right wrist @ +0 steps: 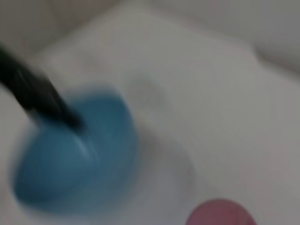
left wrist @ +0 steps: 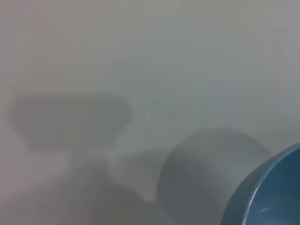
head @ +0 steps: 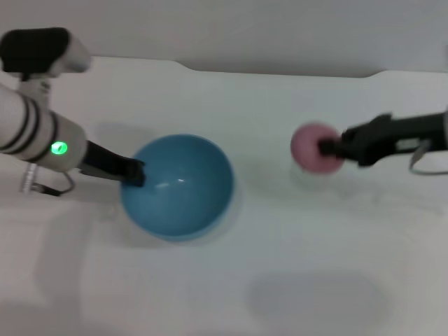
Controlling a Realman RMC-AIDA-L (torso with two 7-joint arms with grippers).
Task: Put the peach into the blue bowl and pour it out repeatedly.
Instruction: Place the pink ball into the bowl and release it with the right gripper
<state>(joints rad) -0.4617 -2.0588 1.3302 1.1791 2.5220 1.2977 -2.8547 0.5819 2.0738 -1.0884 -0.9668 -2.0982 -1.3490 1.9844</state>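
Note:
The blue bowl (head: 178, 187) is left of the table's middle, and my left gripper (head: 135, 172) is shut on its left rim. A slice of the bowl's rim (left wrist: 268, 194) shows in the left wrist view, with its shadow on the table beside it. The pink peach (head: 311, 146) hangs a little above the table to the right, apart from the bowl, with my right gripper (head: 329, 148) shut on its right side. The right wrist view shows the bowl (right wrist: 79, 164), the left arm's dark fingers (right wrist: 40, 96) on its rim, and the top of the peach (right wrist: 220, 213).
The white table (head: 294, 266) runs to a back edge against a pale wall (head: 280, 35). The left arm's white forearm with a green light (head: 59, 148) reaches in from the left. A soft shadow lies on the table at the front right.

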